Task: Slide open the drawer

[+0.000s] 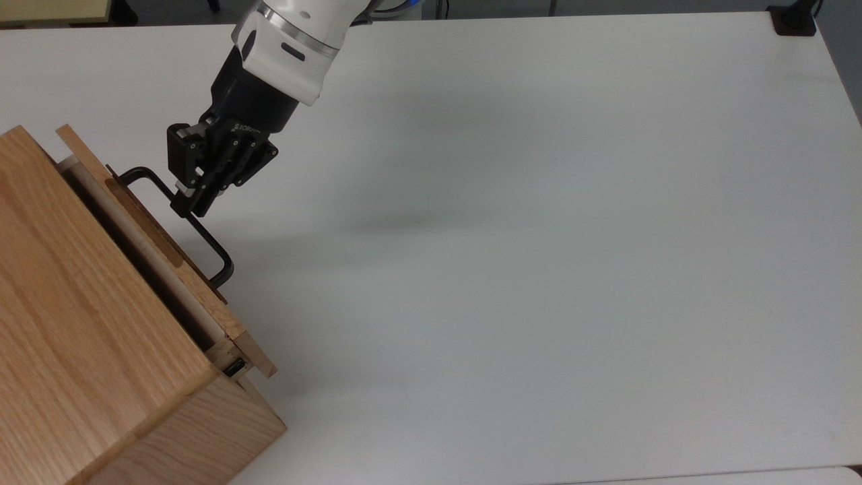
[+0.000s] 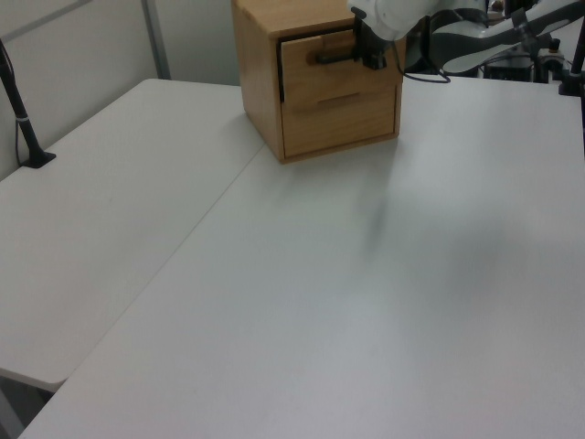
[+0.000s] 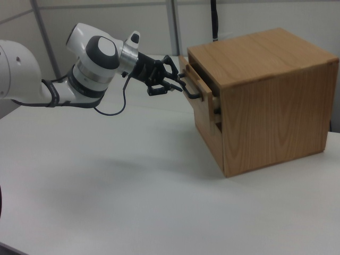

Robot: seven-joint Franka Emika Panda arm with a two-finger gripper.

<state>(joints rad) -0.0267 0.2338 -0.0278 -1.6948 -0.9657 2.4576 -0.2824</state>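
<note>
On the white table (image 1: 539,236), one hand (image 1: 190,204) grips one part-open drawer's (image 1: 168,249) handle (image 1: 202,232).

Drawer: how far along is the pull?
Done: the gripper is shut on the handle, and the drawer front stands off the cabinet with a dark gap behind it. In hand: the pull. Left: most of the travel; the left view shows it out a little.

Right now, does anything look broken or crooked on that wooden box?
Nothing looks broken. The drawer sticks out a little from the cabinet, leaving a dark gap behind its front panel, but that is just it being opened. The gripper is closed on the black handle, and the white table shows no spills.
</note>
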